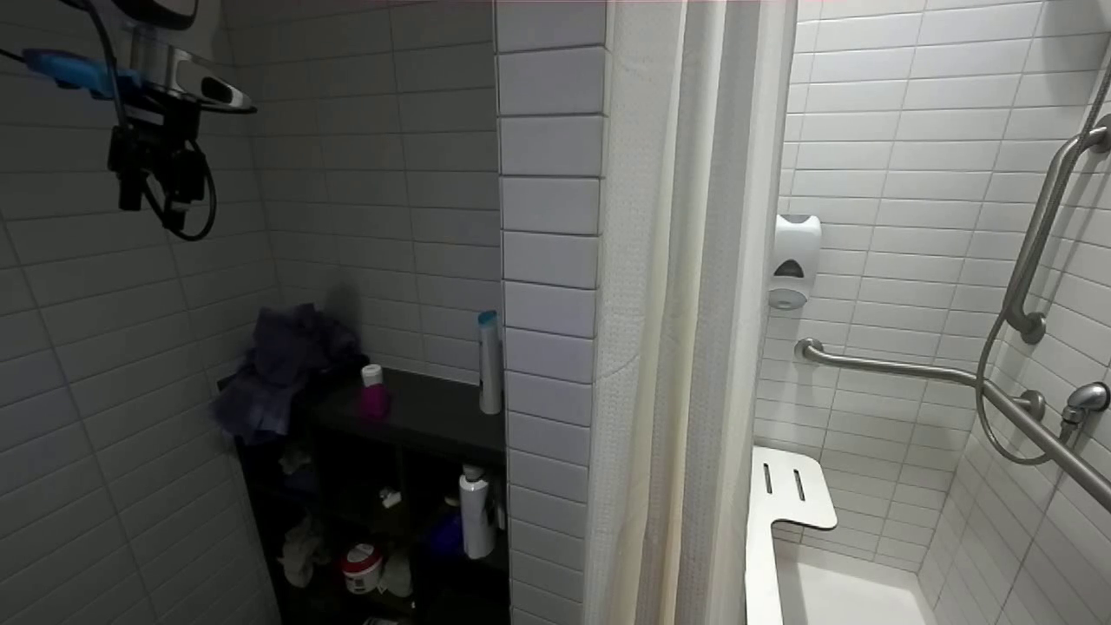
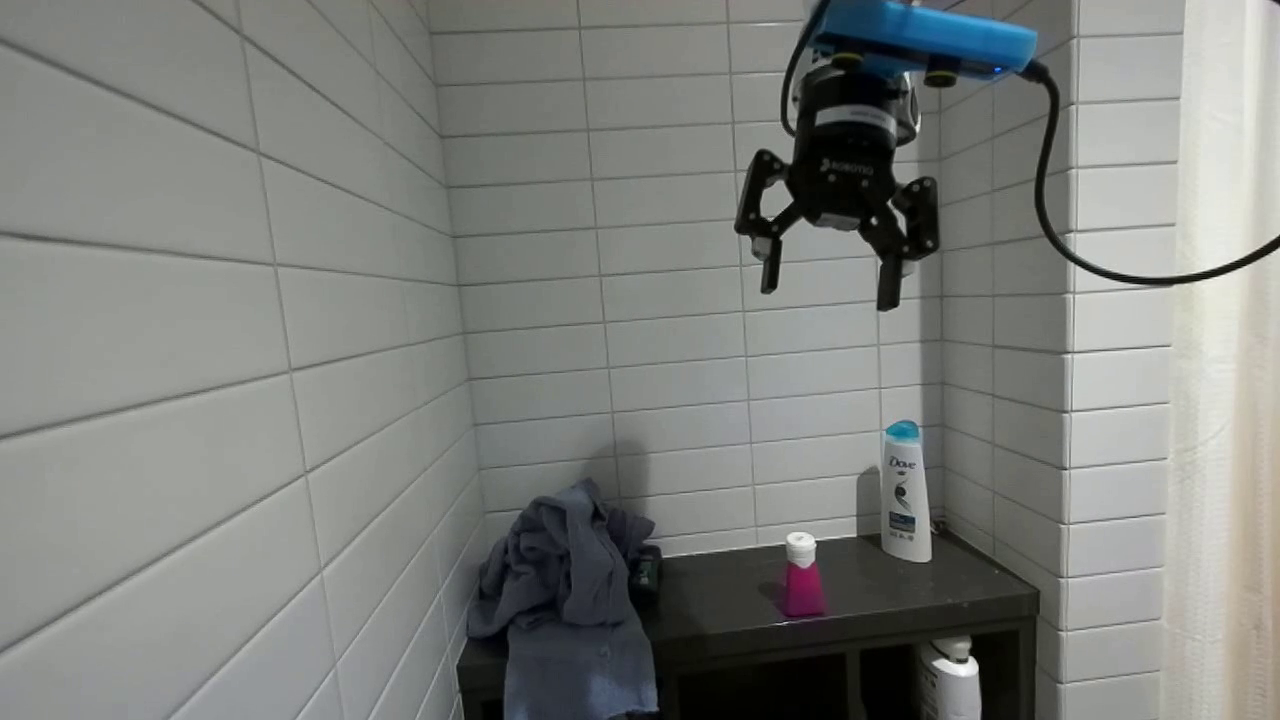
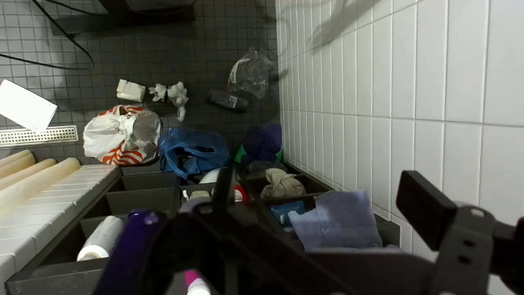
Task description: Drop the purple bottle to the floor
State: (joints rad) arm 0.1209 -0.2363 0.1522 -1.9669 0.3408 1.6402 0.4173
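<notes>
"Hemming the tool (image 2: pixel 829 292) in, the back wall (image 2: pixel 670 330) rises beyond it and the side wall (image 2: pixel 150 330) stands off to one side. Why hang it so high?"

"To pick its line down, I'd guess. The floor (image 3: pixel 176 57) far beneath is the goal, and the dark counter (image 2: pixel 720 590) comes first, lower than the tool."

"And that rumpled cloth (image 2: pixel 575 590)?"

"Low on the tool's side-wall side, draped over the counter's front edge; tossed there, probably. On the opposite side, the shampoo bottle (image 2: pixel 905 500) stands upright toward the back wall, likely kept clear of the job."

"Which leaves the purple bottle (image 2: pixel 803 590), magenta to my eye."

"Upright on the counter, well below the tool, between cloth and shampoo bottle and touching neither. It sits near the front edge, perhaps so that getting it over is a short trip."

"Is the tool holding anything?"

"Nothing. Its jaws stand wide apart, just air between, suiting a grasp not yet made."

"Room to work?"

"Free air seems to run from the tool down to the purple bottle. I'd mind the back wall when reaching in, then clear the counter's front edge before letting go. Past that edge, the wrist view shows a white-and-orange bag (image 3: pixel 123 135) and a blue bag (image 3: pixel 200 137) on the floor; best to miss both."
</notes>
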